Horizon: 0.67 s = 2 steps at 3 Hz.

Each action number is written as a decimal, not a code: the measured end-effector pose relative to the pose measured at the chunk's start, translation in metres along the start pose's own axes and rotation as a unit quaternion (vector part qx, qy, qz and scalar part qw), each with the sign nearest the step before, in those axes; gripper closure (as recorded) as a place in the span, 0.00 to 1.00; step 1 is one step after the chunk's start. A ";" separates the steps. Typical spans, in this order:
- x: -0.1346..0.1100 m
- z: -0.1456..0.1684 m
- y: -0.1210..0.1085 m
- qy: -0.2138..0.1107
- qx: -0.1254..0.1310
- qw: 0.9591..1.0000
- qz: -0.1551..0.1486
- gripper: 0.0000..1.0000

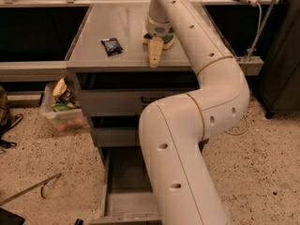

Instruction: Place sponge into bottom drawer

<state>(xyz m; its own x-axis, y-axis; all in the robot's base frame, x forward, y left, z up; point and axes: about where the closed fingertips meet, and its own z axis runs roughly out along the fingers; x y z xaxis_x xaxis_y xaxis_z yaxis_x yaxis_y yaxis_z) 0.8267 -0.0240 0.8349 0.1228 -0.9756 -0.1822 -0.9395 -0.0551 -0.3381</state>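
Observation:
The sponge (pixel 168 41), dark green on top and yellow below, lies on the grey cabinet top (pixel 126 22) near its front edge. My gripper (pixel 154 50) reaches down from the white arm (pixel 187 125) and sits right at the sponge, covering its middle. The bottom drawer (pixel 123 191) is pulled open at floor level, showing a plain grey inside, and the arm's big lower link hides its right side.
A dark blue packet (pixel 111 46) lies on the cabinet top left of the sponge. Two shallower drawers (pixel 112 102) above the open one are shut. A clear plastic bin (pixel 61 108) of packets stands on the floor at the left. A metal rod (pixel 28 190) lies on the floor.

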 end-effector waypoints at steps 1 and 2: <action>0.000 0.001 0.000 0.000 -0.001 1.000 0.000 0.19; 0.000 0.001 0.000 0.000 -0.001 1.000 0.000 0.42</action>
<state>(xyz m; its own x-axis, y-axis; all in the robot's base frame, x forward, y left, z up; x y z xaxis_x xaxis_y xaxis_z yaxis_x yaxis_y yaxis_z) 0.8264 -0.0238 0.8342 0.1219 -0.9756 -0.1826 -0.9403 -0.0547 -0.3359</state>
